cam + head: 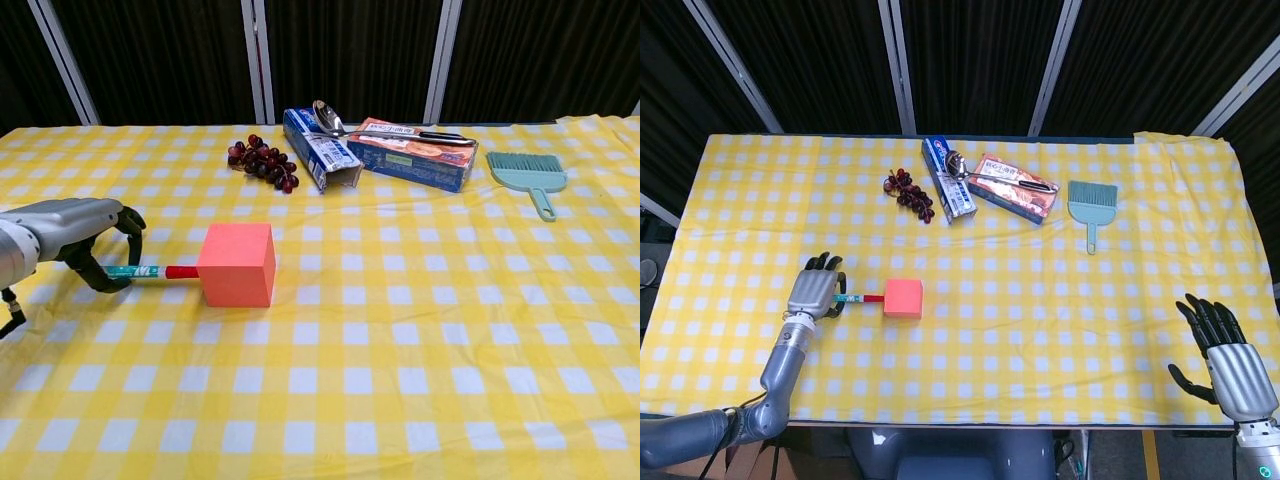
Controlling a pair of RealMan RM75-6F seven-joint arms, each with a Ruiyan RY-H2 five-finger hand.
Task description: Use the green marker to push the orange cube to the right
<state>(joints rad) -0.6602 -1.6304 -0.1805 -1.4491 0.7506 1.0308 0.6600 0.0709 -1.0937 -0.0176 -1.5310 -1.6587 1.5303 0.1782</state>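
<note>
An orange cube (903, 298) (238, 264) sits on the yellow checked cloth, left of centre. My left hand (815, 293) (85, 240) grips the green marker (858, 298) (152, 271) by its tail, just left of the cube. The marker lies level, and its red cap end touches the cube's left face. My right hand (1230, 363) hovers open above the table's near right corner, far from the cube; the chest view does not show it.
At the back lie a grape bunch (910, 190), a blue toothpaste box (947, 181), a snack box (1012, 187) with a spoon (985, 172) across it, and a teal hand brush (1091, 204). Bare cloth stretches to the right of the cube.
</note>
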